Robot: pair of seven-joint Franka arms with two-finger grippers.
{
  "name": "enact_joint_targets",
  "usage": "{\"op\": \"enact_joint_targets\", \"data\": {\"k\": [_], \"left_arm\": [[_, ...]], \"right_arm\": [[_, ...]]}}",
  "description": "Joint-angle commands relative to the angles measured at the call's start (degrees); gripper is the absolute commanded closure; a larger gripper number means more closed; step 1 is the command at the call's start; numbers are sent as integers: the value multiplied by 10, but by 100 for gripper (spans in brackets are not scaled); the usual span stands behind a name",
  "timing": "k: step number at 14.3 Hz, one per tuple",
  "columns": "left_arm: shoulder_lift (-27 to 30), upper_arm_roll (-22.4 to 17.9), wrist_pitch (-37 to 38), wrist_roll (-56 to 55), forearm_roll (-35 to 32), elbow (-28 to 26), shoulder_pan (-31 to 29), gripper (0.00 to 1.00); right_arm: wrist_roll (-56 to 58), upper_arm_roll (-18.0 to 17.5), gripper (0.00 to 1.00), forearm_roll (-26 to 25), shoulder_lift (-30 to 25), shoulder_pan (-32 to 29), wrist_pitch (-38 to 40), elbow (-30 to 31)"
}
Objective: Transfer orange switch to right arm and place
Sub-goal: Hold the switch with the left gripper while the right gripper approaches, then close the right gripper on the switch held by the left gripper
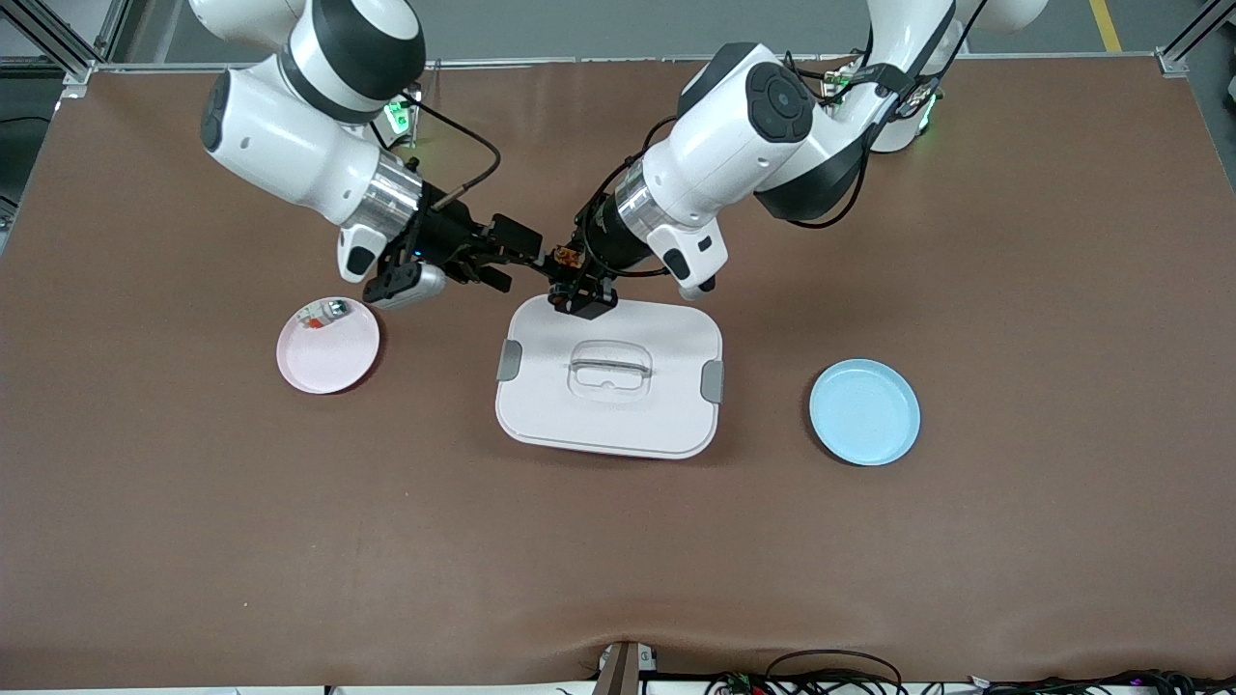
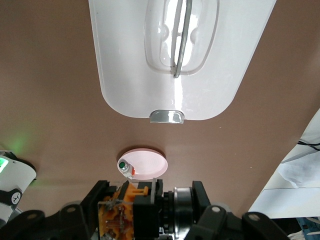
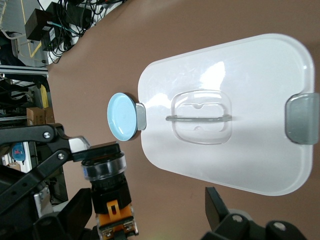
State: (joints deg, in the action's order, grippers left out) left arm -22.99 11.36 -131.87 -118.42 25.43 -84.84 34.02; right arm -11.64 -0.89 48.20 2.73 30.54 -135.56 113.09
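The orange switch [image 1: 565, 258] hangs in the air over the table, just off the white lid's edge nearest the robots. My left gripper [image 1: 576, 287] is shut on it. Its orange body [image 2: 114, 212], black collar and silver ring fill the space between the left gripper's [image 2: 132, 207] jaws. My right gripper [image 1: 517, 261] faces the switch from the right arm's end and stands open. In the right wrist view the switch [image 3: 109, 192] sits between the right gripper's [image 3: 150, 212] spread fingers [image 3: 218, 202], close to one of them, with a wide gap to the other.
A white lid [image 1: 676, 405] with grey clips and a recessed handle lies mid-table under both hands. A pink plate [image 1: 333, 362] holding a small white block [image 1: 323, 312] lies toward the right arm's end. A blue plate [image 1: 864, 412] lies toward the left arm's end.
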Motion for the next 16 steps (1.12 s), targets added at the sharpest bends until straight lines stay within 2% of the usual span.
{"op": "enact_joint_targets", "data": {"k": [1, 8, 11, 16], "left_arm": [[-2, -6, 0, -11, -10, 10, 4, 53], [-3, -6, 0, -11, -10, 9, 4, 53], [-3, -5, 1, -11, -10, 9, 4, 53], [-1, -5, 1, -11, -9, 9, 4, 53]], "right_arm": [[9, 5, 0, 37, 6, 17, -6, -12], [10, 5, 0, 40, 6, 21, -5, -12], [9, 5, 7, 40, 7, 24, -7, -12], [9, 5, 10, 42, 13, 32, -23, -15]]}}
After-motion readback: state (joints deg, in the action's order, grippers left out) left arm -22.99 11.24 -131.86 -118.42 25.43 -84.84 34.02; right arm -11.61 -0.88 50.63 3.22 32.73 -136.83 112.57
